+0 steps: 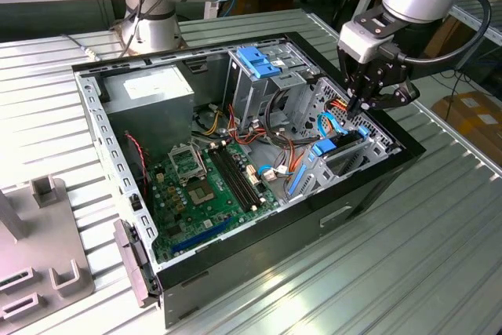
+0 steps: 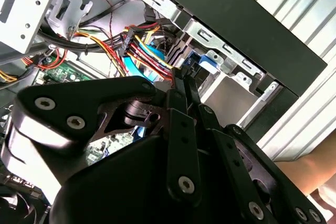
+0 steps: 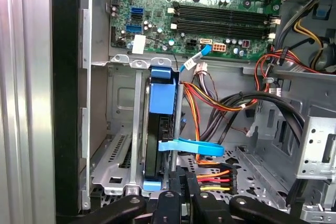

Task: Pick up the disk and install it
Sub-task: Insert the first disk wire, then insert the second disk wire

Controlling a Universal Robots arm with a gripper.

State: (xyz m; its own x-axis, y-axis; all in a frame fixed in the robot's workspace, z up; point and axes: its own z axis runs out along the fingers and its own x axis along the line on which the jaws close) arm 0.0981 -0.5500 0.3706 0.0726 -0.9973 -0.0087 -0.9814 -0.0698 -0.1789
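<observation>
End effector (image 1: 365,104) low over far right side of open black desktop computer case (image 1: 369,186), fingers closed together at tips, nothing visibly between them; fingertips (image 3: 185,182) just beside rear end of disk. Flat dark hard drive in light-blue plastic carrier rail (image 3: 160,129) stands on edge inside grey metal drive bay (image 3: 113,166), appears mostly seated. Judgement: press straight along slot, avoid orange-yellow cable bundle (image 3: 210,129) alongside. Case also holds green motherboard (image 1: 208,190), grey power supply box (image 1: 149,92). Case rests on ribbed metal table (image 1: 408,272).

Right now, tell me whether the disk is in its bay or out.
In. The disk stands on edge between the metal walls of the bay, blue rail around it, in the first wrist view; the gripper sits right at its end.
</observation>
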